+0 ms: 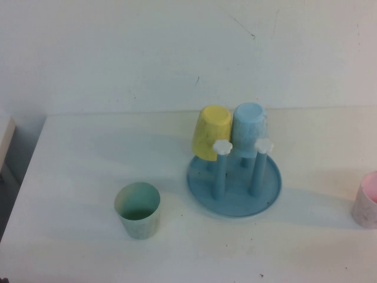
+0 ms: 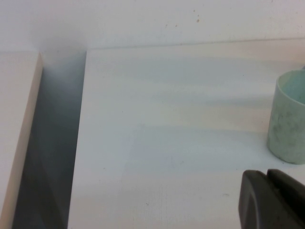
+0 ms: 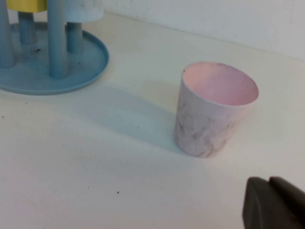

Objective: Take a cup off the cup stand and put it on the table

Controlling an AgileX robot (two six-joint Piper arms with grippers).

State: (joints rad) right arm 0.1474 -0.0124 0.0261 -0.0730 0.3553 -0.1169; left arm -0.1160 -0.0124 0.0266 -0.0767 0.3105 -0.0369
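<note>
The light blue tapered plastic cup (image 1: 250,129) sits inverted on the round blue pegged cup stand (image 1: 234,181), touching a yellow plastic cup (image 1: 211,132) beside it. A pale green cup (image 1: 137,209) stands upright toward the white surface (image 1: 76,171)'s left edge, a pink cup (image 1: 367,200) at its right edge. The left tool (image 2: 271,200) and the right tool (image 3: 271,202) hang low above the surface near those cups (grip width: cannot tell).

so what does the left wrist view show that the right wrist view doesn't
Only the left wrist view: the pale green cup, the table edge with a gap beside it, and a dark bit of the left claw. Only the right wrist view: the pink cup, the cup stand, the yellow cup and the right claw. Both show white tabletop and wall.
</note>
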